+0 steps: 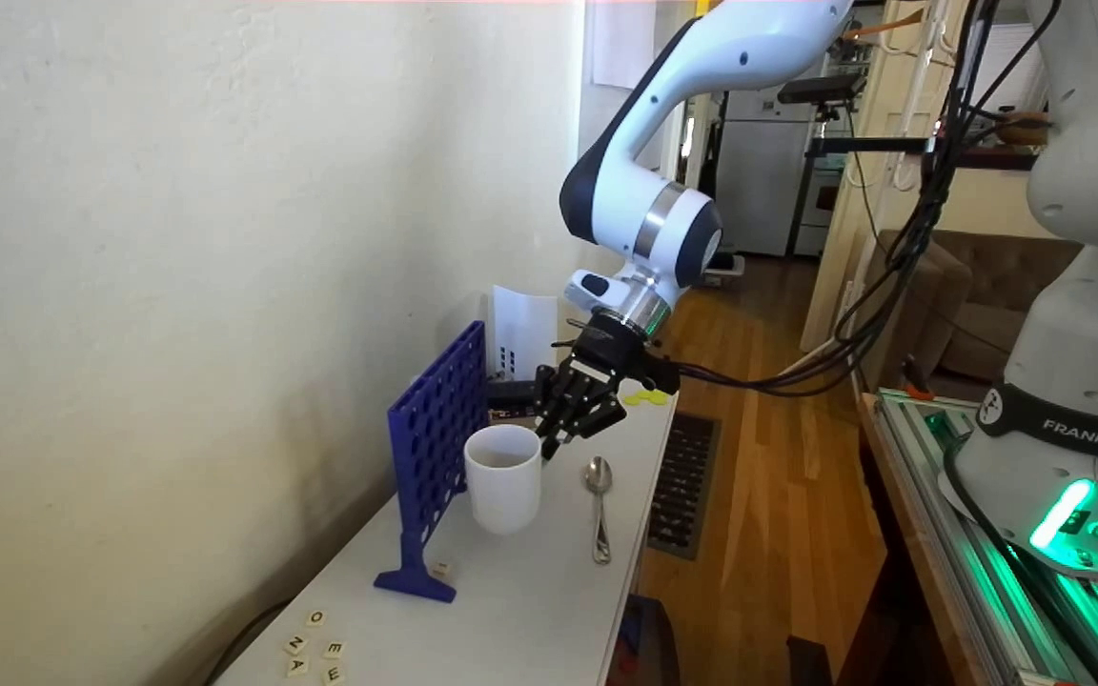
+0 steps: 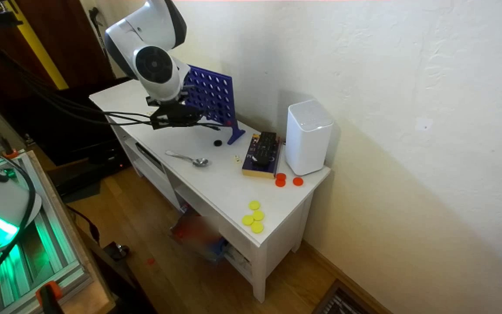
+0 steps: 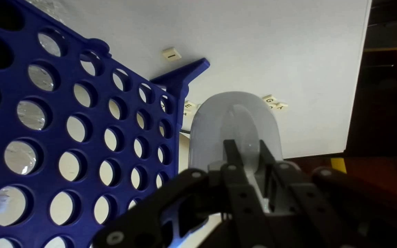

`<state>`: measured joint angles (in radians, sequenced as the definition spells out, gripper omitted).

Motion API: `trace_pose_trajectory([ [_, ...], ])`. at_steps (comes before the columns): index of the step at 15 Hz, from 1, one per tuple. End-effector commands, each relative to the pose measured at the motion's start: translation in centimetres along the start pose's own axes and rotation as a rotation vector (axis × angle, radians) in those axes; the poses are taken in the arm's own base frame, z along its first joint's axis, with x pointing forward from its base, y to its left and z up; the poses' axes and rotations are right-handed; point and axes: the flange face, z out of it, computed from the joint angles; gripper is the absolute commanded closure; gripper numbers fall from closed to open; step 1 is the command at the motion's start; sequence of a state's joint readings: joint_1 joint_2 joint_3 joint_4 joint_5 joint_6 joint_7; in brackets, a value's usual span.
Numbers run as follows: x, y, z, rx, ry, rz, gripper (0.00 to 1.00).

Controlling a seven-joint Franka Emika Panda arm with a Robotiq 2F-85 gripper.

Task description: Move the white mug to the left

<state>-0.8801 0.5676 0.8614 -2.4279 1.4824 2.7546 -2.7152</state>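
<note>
Pincer (image 3: 246, 144) tight on handle (image 3: 244, 120) of white mug (image 1: 503, 488), 1 blue frame (image 1: 439, 431) beside.

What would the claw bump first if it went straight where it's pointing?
Probably the white mug: in the wrist view, it's straight ahead of the claw. They might even be touching; depth is unclear.

Open tabletop (image 1: 563, 519) separates mug (image 1: 503, 491) from spoon (image 1: 598, 482); blue frame (image 1: 435, 429) blocks opposite side.

In an ext. view, base band (image 1: 1078, 424) reads "FRANKA EMI…", rest cut off; letter tiles (image 1: 334, 650) show O, A, E, N/Z & M/W (orient. unclear). Wrist view: G tile (image 3: 269, 99), Y tile (image 3: 281, 105).
</note>
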Motion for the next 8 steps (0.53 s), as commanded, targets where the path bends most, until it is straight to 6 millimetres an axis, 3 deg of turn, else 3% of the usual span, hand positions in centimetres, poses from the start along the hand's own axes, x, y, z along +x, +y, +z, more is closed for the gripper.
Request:
trace_pose_trajectory([
  [1, -0.3, 0.4, 0.0, 0.000, 0.055, 0.004, 0.96],
  [8, -2.4, 0.0, 2.1, 0.028, 0.047, 0.014, 0.96],
])
